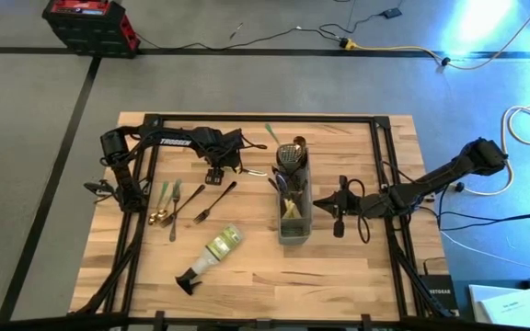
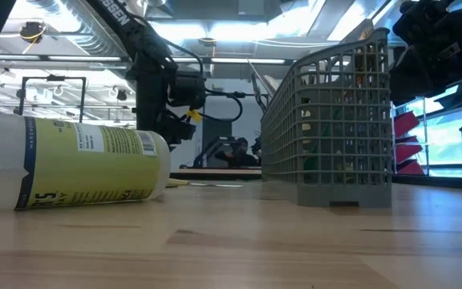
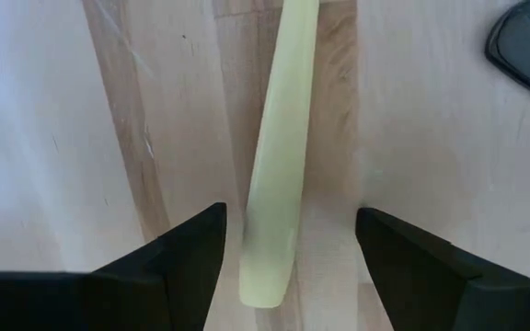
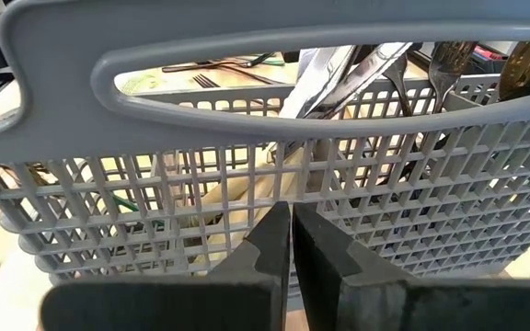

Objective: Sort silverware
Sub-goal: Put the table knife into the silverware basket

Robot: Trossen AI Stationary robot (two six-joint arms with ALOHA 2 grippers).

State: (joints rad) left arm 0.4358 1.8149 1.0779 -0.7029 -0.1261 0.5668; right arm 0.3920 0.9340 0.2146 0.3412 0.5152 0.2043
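a pickup is being lined up at the far side of the bench, left of centre: the left gripper [image 3: 283,267] is held low over the wood with its fingers spread, and a cream handle [image 3: 279,156] is framed between them, neither finger seen touching it. nothing is pinched yet. from above, the same gripper [image 1: 215,173] is seen just left of the grey mesh caddy [image 1: 293,198], which stands near the middle of the bench with several pieces already upright in its compartments.

the rest of the silverware is scattered: a dark fork [image 1: 213,202] and 3 or so other pieces [image 1: 166,204], some green-handled, are laid toward the bench's left edge, and 1 green-handled piece [image 1: 271,133] is seen near the far edge behind the caddy. a clear spray bottle [image 1: 212,256] is left lying on its side toward the near edge.

the right gripper [image 1: 339,223] is parked just right of the caddy, its fingers [image 4: 256,253] pressed together and holding nothing, facing the mesh wall.

the step in hand is judged to be the grasp of the cream-handled piece. next, the fingers would need to be lowered astride the handle and closed squarely on it, since a slim, smooth handle lying flat is easily pushed aside; then a lift and a carry to the matching compartment would be called for.
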